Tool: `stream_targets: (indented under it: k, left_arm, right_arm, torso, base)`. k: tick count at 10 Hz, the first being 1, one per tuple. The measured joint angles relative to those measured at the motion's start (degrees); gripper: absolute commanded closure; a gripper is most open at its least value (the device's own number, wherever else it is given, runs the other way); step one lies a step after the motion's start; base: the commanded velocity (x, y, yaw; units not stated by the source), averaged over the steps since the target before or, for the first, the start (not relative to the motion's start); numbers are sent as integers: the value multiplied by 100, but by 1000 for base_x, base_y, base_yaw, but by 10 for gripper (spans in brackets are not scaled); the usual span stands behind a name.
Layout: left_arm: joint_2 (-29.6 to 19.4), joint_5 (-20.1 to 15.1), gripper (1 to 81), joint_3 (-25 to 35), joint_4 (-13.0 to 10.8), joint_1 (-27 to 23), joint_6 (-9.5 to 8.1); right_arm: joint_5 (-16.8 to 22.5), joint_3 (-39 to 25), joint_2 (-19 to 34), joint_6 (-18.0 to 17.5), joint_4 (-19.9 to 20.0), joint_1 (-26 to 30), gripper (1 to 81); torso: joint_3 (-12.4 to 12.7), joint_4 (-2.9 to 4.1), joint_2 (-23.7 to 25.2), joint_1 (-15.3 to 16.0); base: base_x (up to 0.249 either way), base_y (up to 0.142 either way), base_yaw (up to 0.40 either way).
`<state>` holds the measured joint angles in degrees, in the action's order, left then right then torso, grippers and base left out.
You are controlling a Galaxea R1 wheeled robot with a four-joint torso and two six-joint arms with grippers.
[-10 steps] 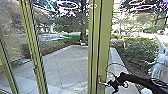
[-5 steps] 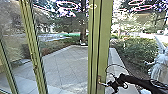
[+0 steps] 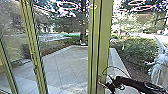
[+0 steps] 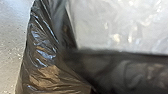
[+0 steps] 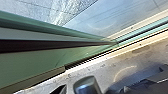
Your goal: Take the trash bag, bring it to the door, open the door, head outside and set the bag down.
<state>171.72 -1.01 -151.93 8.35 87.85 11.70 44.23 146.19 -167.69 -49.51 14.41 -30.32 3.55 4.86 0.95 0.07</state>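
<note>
Low in the head view, my right gripper (image 3: 109,86) is beside the metal handle (image 3: 100,83) on the green door frame (image 3: 103,45); whether they touch is unclear. The right wrist view looks down along the green frame (image 5: 45,60) to the pale threshold. Black, shiny and creased, the trash bag (image 4: 42,55) is large and close in the left wrist view. How my left gripper holds it cannot be made out.
Beyond the glass lies a paved yard (image 3: 67,60) with a low curb. Bushes (image 3: 138,50) and a pale statue (image 3: 160,67) stand outside at the right. Another green upright (image 3: 33,50) crosses the left side.
My right arm and gripper have shifted a little left and down in the head view, beside the handle. The door frame shows no clear movement.
</note>
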Motion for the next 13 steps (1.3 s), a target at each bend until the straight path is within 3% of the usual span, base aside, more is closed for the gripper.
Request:
stream_targets:
  k: [8,13]
  left_arm:
    - [-13,-20,811,-2,0,-2,0]
    - [-11,-15,811,-5,0,-9,0]
  right_arm:
    - [-1157,-74,41,52,240,-446,10]
    - [-1231,-112,52,41,243,-460,10]
  torso:
    - [7,0,2,0]
    - [-57,0,7,-2]
  base:
    - [0,0,0]
    - [0,0,0]
